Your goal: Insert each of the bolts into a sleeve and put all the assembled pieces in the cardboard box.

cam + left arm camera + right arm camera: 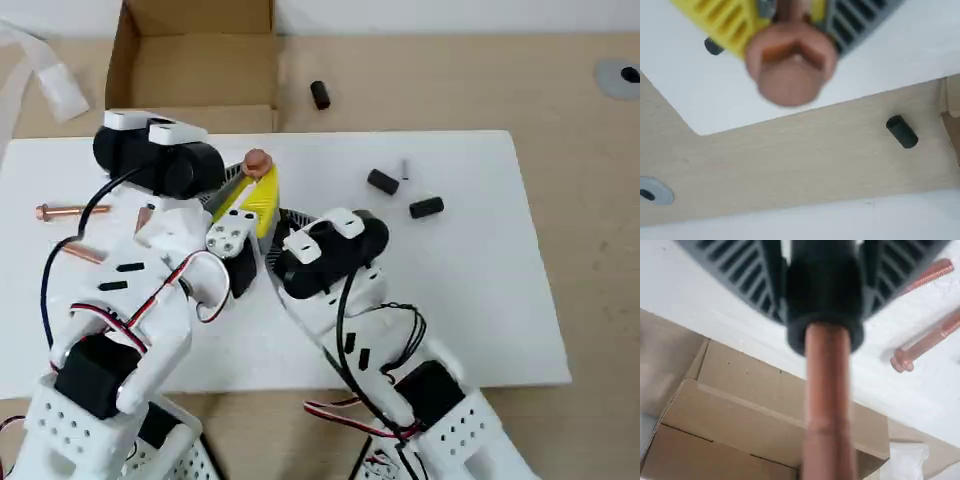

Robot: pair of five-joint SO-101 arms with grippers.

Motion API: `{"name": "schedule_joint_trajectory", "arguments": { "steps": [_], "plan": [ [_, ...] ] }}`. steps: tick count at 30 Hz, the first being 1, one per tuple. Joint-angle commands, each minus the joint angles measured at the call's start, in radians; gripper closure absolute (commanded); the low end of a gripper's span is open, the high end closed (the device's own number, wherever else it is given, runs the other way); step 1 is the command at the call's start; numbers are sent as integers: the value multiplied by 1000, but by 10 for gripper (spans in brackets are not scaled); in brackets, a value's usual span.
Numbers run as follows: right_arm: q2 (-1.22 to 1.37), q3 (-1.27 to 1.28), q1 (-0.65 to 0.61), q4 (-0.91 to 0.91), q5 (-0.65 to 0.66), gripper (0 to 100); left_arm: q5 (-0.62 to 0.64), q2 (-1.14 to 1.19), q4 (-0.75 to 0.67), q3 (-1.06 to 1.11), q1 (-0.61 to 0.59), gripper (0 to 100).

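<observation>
The bolt (790, 65) looms closest, the left claw (790, 12) clenched on it: a slip is the worry.

Left wrist view: beyond that bolt a loose sleeve (902, 131) lies on the bare table (790, 165), off the white board (880, 55). Right wrist view: the right claw (824, 265) is clenched on a black sleeve (824, 305) with a copper shaft (827, 405) sticking out of it, the box (765, 410) behind and two spare bolts (925, 342) (932, 272) on the board; whether that shaft belongs to the left claw's bolt I cannot tell. High view: both claws meet mid-board near the box, two more sleeves (382, 181) (426, 208) well apart to one side. If the claws pull out of line, the shaft could jam or twist free; letting go early would likely drop the pair short of the box.
</observation>
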Motion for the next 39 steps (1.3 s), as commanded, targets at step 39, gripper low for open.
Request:
{"name": "schedule_joint_trajectory", "arguments": {
  "steps": [39],
  "plan": [
    [340, -348, 174, 31, -64, 989, -107, 1, 681, -394, -37, 922]
  ]
}}
